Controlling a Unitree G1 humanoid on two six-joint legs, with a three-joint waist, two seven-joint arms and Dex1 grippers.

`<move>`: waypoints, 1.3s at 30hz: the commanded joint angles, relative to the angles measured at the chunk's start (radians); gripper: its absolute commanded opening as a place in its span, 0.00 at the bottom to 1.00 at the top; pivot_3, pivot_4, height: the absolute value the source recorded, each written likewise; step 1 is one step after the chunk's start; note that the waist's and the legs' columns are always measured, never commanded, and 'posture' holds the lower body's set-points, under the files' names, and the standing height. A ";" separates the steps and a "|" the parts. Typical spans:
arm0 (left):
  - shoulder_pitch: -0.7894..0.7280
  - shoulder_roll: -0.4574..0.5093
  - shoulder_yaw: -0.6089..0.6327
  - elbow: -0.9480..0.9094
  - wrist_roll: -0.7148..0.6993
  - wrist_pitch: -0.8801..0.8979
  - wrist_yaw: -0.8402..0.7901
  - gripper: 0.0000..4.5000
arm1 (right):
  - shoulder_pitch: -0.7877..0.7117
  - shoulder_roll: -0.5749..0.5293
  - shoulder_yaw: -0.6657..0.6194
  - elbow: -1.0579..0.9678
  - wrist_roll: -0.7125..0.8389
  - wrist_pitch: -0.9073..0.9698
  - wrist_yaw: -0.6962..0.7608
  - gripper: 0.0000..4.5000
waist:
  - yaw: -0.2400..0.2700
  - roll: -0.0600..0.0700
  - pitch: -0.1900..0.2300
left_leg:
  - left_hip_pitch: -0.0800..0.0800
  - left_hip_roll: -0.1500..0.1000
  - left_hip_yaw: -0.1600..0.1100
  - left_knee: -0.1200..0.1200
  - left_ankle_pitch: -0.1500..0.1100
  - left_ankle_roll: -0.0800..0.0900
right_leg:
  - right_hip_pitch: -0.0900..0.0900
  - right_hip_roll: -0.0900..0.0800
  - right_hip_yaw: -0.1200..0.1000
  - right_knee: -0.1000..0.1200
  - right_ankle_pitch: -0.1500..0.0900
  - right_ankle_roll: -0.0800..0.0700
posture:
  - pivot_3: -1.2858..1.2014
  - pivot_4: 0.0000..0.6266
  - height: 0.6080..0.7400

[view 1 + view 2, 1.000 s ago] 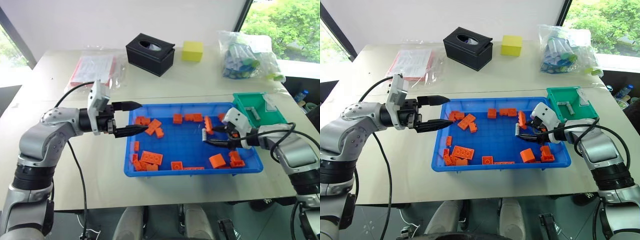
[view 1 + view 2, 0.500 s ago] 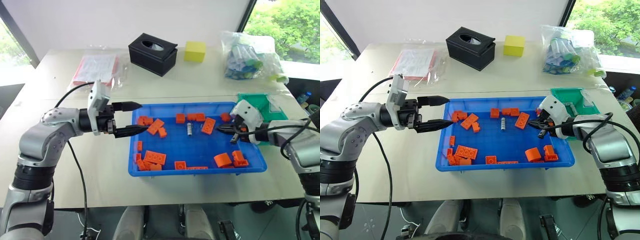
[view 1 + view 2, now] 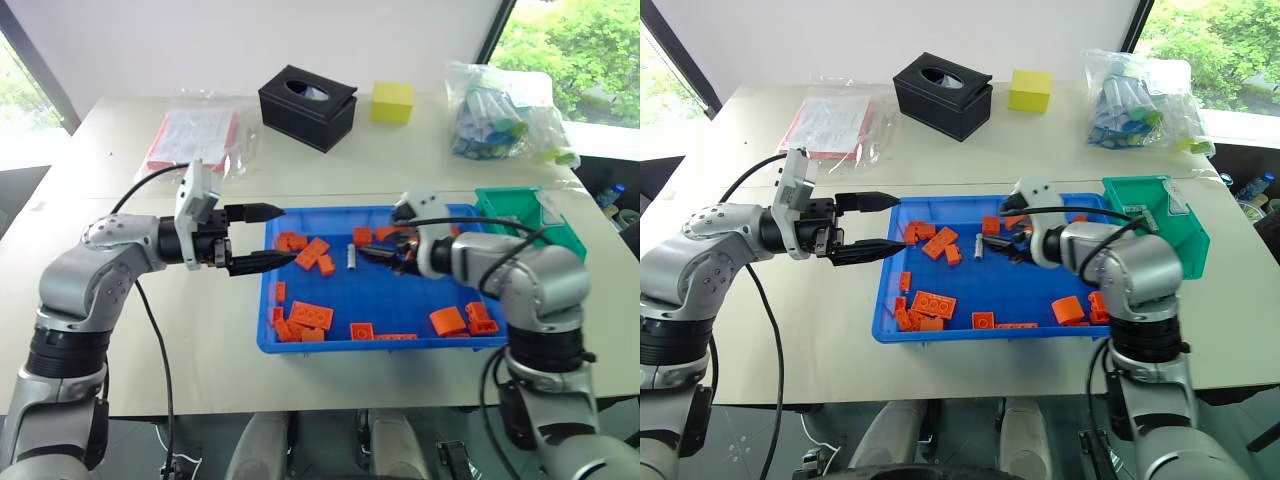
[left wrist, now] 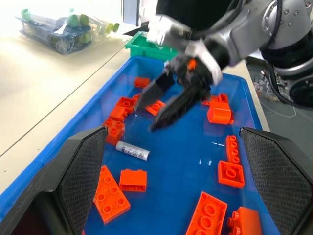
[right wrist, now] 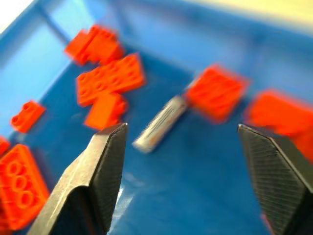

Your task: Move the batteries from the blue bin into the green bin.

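One silver-grey battery (image 3: 351, 257) lies on the floor of the blue bin (image 3: 400, 343), towards its far side and among orange bricks (image 3: 310, 315). My right gripper (image 3: 370, 254) reaches into the middle of the bin and is open. Its tips point at the battery from just to the right of it and are not touching it. In the right wrist view the battery (image 5: 160, 123) lies ahead, between the spread fingers. My left gripper (image 3: 288, 234) hovers open over the bin's left rim and holds nothing. The green bin (image 3: 1185, 240) stands at the blue bin's far right corner.
A black tissue box (image 3: 308, 105), a yellow cube (image 3: 391, 102) and a clear bag of items (image 3: 500, 120) sit at the back of the table. A clear packet with red paper (image 3: 195, 140) lies at the back left.
My right gripper has swung left from the bin's right end to its middle and has opened. The battery now lies further left in the bin. My left arm has kept still.
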 commanded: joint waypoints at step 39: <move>-0.009 -0.008 0.014 -0.011 -0.012 -0.022 0.004 1.00 | -0.187 -0.200 -0.250 0.032 0.060 0.116 -0.007 0.01 | -0.022 0.000 0.000 | 0.003 0.002 -0.001 -0.003 0.000 0.000 | 0.001 0.003 0.000 0.001 0.000 0.000 | 0.52 0.24 0.64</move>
